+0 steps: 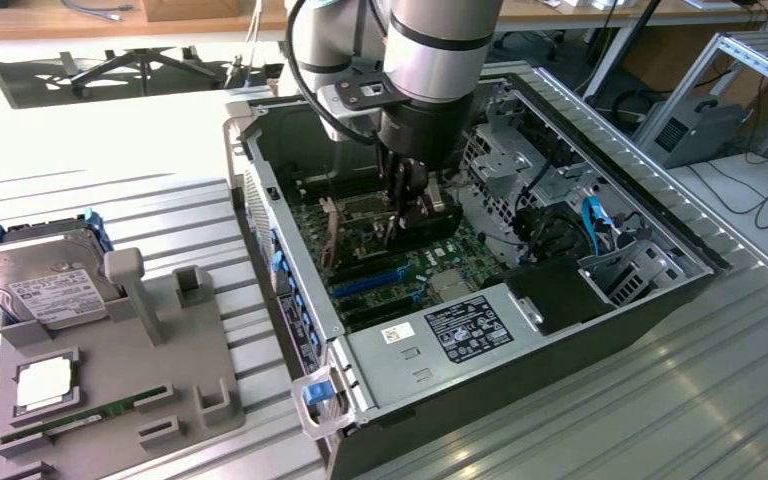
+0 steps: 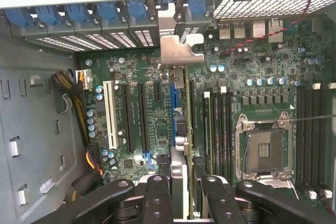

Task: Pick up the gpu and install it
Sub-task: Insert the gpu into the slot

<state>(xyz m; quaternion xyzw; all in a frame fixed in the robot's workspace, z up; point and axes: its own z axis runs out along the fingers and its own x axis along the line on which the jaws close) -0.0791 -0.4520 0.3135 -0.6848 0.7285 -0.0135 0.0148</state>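
In the wrist view the gpu (image 2: 182, 129) shows edge-on, a thin dark card with its silver bracket (image 2: 181, 51) at the far end by the case's rear slots. My gripper (image 2: 182, 195) is shut on it, one black finger (image 2: 156, 192) on each side. The card hangs upright just over the long blue slot (image 2: 172, 103) of the green motherboard (image 2: 152, 129). In the exterior view my gripper (image 1: 411, 205) reaches down into the open computer case (image 1: 398, 370), holding the gpu (image 1: 427, 228) low above the motherboard (image 1: 398, 275).
A CPU socket (image 2: 265, 150) and memory slots (image 2: 310, 129) lie beside the card. Orange and yellow cables (image 2: 79, 108) run along the case wall. Outside the case a grey holder (image 1: 157, 380) carries a hard drive (image 1: 44, 285), a chip (image 1: 40, 385) and a green RAM stick (image 1: 84, 415).
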